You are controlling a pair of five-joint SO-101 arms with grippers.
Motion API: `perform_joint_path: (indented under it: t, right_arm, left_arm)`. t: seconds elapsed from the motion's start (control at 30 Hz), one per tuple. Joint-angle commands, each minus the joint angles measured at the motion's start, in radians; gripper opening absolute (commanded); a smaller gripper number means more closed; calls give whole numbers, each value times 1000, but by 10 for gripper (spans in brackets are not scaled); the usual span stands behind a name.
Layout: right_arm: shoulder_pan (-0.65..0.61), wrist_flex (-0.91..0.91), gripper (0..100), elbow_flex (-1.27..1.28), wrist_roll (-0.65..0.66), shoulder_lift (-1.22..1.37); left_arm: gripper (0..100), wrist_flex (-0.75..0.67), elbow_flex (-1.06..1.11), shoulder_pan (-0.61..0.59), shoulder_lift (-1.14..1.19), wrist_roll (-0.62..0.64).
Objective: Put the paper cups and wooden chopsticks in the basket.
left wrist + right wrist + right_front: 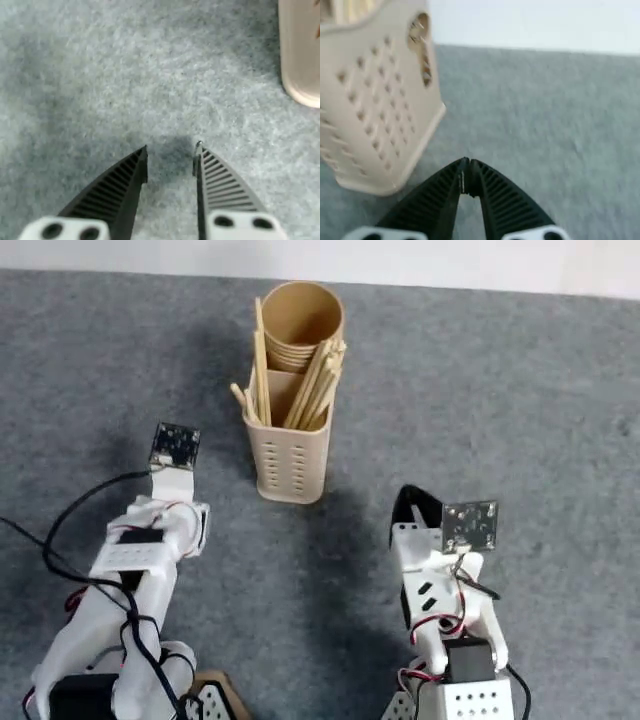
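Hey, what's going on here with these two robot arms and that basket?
Nothing is being handled right now. The paper cups are stacked inside the basket, with the wooden chopsticks standing in it beside them. The left hand is open and empty over the grey surface beside the basket; the right hand is shut on nothing, near the basket's other side. The job looks done.

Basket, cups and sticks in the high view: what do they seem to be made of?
The basket looks like matte beige plastic: smooth moulded walls with neat rows of punched holes. The cups, nested in a stack, look like brown paper, thin-rimmed and dull. The sticks look like pale bare wood or possibly bamboo, slim and unvarnished.
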Motion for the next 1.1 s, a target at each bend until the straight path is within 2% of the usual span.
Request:
perform_joint_path:
  t: [0.0,0.13,0.3,0.37,0.5,0.6,0.67,0.8,1.07]
  right_arm:
    - [36,28,5,151,-6,1]
    - [54,182,5,151,-2,-2]
    - [54,300,5,151,-2,-5]
    - [54,320,5,151,-2,-5]
    - [54,321,5,151,-2,2]
    - [51,321,5,151,-8,2]
    - [51,320,5,151,-8,2]
    - [54,321,5,151,-2,2]
    - [54,321,5,151,-2,2]
  left_arm:
    - [162,-167,87,19,-22,-138]
    - [161,-216,139,61,-24,-253]
    - [161,-184,70,74,-24,-258]
    - [161,-75,-15,73,-36,-213]
    - [161,344,-286,64,-186,5]
    - [161,612,-492,64,-367,41]
    - [161,700,-544,56,-489,38]
    - [161,700,-361,18,-682,37]
    - [163,539,41,19,-981,40]
